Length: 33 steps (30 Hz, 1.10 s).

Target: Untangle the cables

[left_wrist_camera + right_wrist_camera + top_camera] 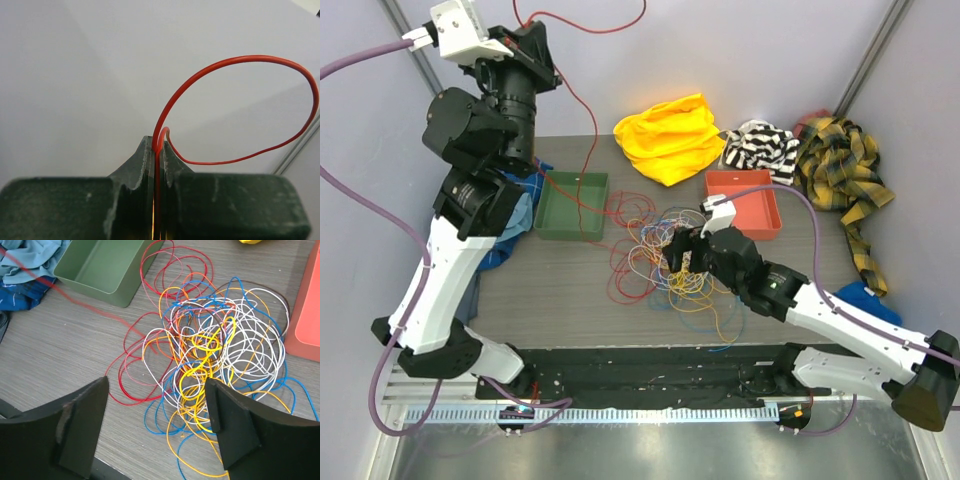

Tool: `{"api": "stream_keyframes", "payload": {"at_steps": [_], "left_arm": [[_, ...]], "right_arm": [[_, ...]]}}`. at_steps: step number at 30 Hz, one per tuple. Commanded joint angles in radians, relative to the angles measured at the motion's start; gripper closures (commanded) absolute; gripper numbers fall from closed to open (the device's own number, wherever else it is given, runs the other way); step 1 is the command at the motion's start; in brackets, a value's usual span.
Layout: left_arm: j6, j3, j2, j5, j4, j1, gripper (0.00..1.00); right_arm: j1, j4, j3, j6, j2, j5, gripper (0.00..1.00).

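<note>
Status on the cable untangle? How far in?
Early. Done: nothing I can see lying fully apart. In hand: left claw shut on one red cable, held high, its lower run reaching down to the tangle. Right claw open above it. Left: nearly everything, with white, yellow, orange, blue and red loops interlaced.

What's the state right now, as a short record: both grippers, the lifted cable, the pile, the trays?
left gripper: shut on the red cable, raised high
right gripper: open, low over the tangle, holding nothing
red cable: loops beyond the left gripper, runs down to the tangle
tangle: red, yellow, white, orange and blue, heaped between the trays
trays: green tray left of the tangle, red tray right of it
</note>
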Motion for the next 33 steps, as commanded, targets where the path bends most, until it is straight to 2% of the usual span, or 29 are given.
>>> {"api": "stream_keyframes", "payload": {"at_steps": [1,2,5,7,12,16,19,27,33], "left_arm": [[0.026,0.094,0.033,0.023,0.132,-0.008,1.0],[0.023,0.099,0.035,0.026,0.106,-0.017,1.0],[0.046,0.109,0.043,0.04,0.112,-0.036,1.0],[0.109,0.137,0.055,0.045,0.124,-0.04,1.0],[0.243,0.149,0.081,0.088,0.337,-0.042,1.0],[0.312,0.203,0.11,0.109,0.423,-0.045,1.0],[0.356,0.232,0.13,0.083,0.477,-0.047,1.0],[0.637,0.252,0.233,0.017,0.63,-0.045,1.0],[0.669,0.133,0.242,-0.072,0.745,0.013,1.0]], "right_arm": [[0.006,0.075,-0.022,-0.024,0.031,-0.05,0.12],[0.009,0.106,-0.025,-0.01,0.051,-0.051,0.09],[0.035,0.155,-0.03,0.01,0.122,-0.035,0.08],[0.052,0.181,-0.041,0.013,0.139,-0.034,0.08],[0.064,0.184,-0.044,0.019,0.14,-0.04,0.09],[0.064,0.155,-0.035,0.015,0.127,-0.05,0.1],[0.064,0.118,-0.021,-0.001,0.117,-0.058,0.1],[0.064,0.091,-0.035,0.004,0.062,-0.052,0.1],[0.062,0.105,-0.053,0.007,0.07,-0.06,0.1]]}}
